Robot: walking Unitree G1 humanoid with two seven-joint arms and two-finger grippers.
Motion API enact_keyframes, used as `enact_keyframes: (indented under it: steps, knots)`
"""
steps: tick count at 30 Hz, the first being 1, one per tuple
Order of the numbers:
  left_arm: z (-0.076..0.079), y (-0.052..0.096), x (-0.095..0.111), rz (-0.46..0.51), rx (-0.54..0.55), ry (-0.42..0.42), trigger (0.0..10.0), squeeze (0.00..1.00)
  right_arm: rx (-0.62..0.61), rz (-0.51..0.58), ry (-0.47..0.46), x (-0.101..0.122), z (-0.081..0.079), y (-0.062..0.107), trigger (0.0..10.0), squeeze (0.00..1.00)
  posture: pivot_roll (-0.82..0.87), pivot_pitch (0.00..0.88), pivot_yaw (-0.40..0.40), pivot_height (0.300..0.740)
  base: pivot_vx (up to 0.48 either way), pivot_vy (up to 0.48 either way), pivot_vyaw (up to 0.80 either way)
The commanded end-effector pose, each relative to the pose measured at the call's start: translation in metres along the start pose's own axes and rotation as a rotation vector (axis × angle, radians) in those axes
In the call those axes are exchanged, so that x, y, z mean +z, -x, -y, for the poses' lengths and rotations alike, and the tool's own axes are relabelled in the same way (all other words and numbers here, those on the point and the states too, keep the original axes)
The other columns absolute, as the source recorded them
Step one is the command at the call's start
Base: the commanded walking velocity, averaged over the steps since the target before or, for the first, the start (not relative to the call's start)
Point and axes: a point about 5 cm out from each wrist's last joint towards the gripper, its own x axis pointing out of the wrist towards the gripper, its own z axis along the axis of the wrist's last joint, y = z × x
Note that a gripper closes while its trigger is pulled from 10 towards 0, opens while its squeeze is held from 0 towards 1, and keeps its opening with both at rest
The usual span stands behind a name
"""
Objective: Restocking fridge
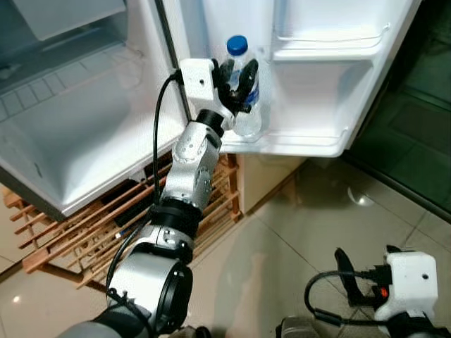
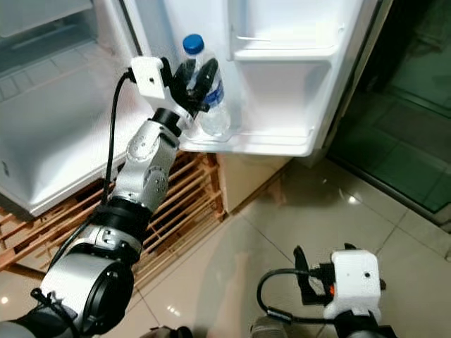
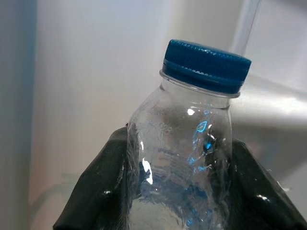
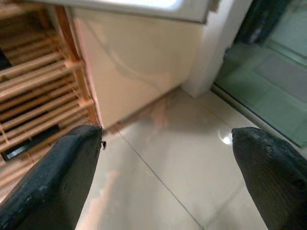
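Floor tile (image 1: 296, 246) lies closest, pale and glossy, and low over it hangs the right gripper (image 4: 168, 172), idle, its two black fingers spread wide with nothing between them. Just beyond, a slatted wooden rack (image 1: 91, 232) sits under the fridge body. From there the left arm reaches up and forward to the open fridge door (image 1: 317, 77), where the left gripper (image 1: 236, 83) is clamped on a clear water bottle (image 1: 246, 105) with a blue cap (image 3: 206, 64); the wrist view has a black finger (image 3: 96, 191) pressed against each side of the bottle just below its shoulder. The bottle stands upright in the lower door shelf (image 1: 296, 141), at the end nearest the hinge, and its base looks to be down inside the shelf rail, though whether it bears fully on the shelf floor is hard to tell. Above it a second door shelf (image 1: 331, 42) is bare. Farther left, the fridge interior (image 1: 77, 120) stands open.

The step in hand seems to be the placing of the bottle in the door. The next move likely calls for settling it, letting the fingers go, and drawing the gripper straight back without tipping the bottle
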Motion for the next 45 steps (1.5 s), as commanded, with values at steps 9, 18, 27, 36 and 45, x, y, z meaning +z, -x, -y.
enact_keyframes:
  steps: [9,18,27,36,45]
  knots:
    - [-0.005,-0.003,0.011,0.109,0.013,-0.105,10.0,0.00,-0.022,-0.045,0.016,0.008,0.006,0.040,10.0,0.00,-0.54,0.264,0.088,0.740,0.000,0.000,0.00]
    - [-0.006,-0.010,0.036,0.205,0.010,-0.071,10.0,0.00,-0.031,-0.068,0.008,0.006,0.002,0.046,10.0,0.00,-0.55,0.272,0.110,0.740,0.000,0.000,0.00]
    - [-0.013,-0.017,0.053,0.265,0.022,-0.140,10.0,0.00,-0.041,-0.085,-0.011,0.002,-0.002,0.050,10.0,0.00,-0.54,0.293,0.126,0.740,0.000,0.000,0.00]
    - [-0.027,-0.007,0.021,0.097,0.067,-0.274,10.0,0.00,-0.046,-0.112,-0.011,-0.003,-0.002,0.056,10.0,0.00,-0.55,0.308,0.127,0.740,0.000,0.000,0.00]
    - [-0.029,-0.007,0.018,0.072,0.082,-0.254,10.0,0.00,-0.045,-0.113,-0.010,-0.003,-0.002,0.056,10.0,0.00,-0.55,0.308,0.127,0.740,0.000,0.000,0.00]
